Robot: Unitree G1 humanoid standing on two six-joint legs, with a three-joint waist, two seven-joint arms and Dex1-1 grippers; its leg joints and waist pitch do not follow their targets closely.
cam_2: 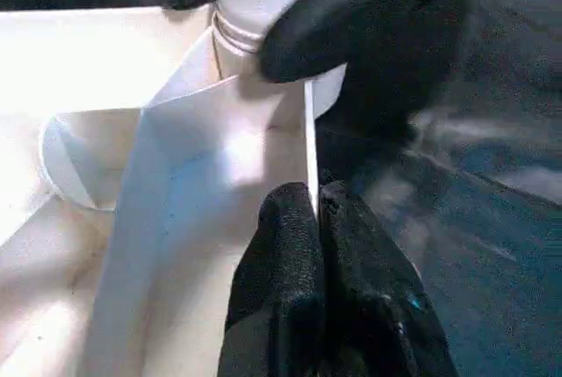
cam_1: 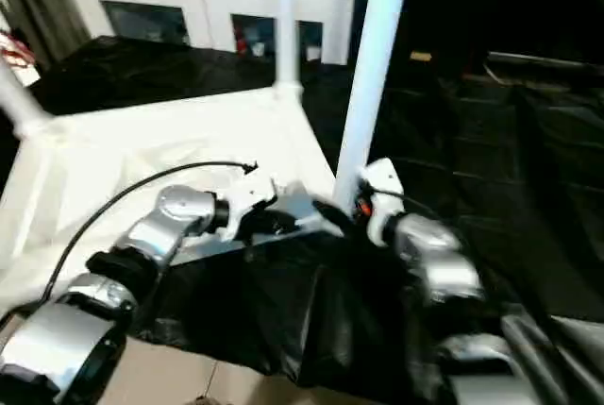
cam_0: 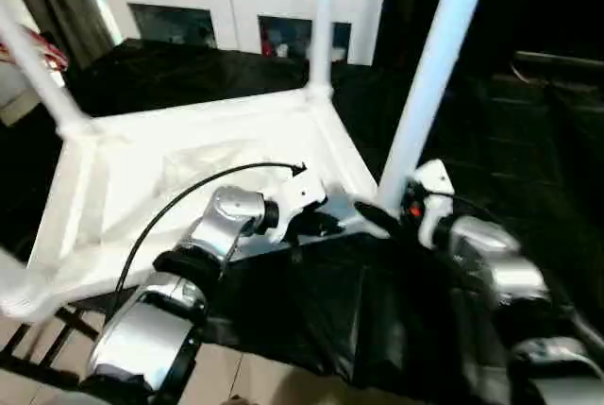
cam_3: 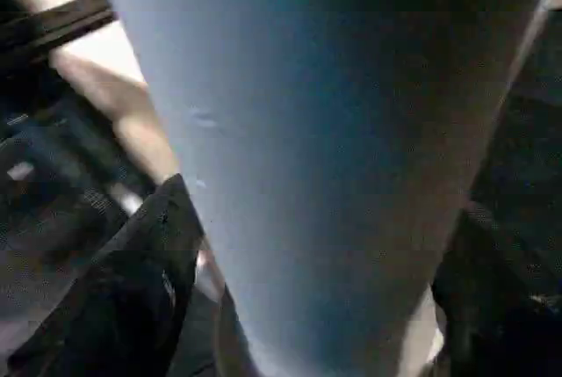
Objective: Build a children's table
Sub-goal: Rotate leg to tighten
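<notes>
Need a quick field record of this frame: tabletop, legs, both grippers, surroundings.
tabletop: white tabletop upside down on black cloth
legs: three tube legs seen standing in corner sockets; near-right leg, far leg, left leg
left gripper: left gripper shut, pinching the tabletop's side wall close to the near-right socket
right gripper: right gripper around the base of the near-right leg, fingers either side
background: white cabinet with glass doors
</notes>
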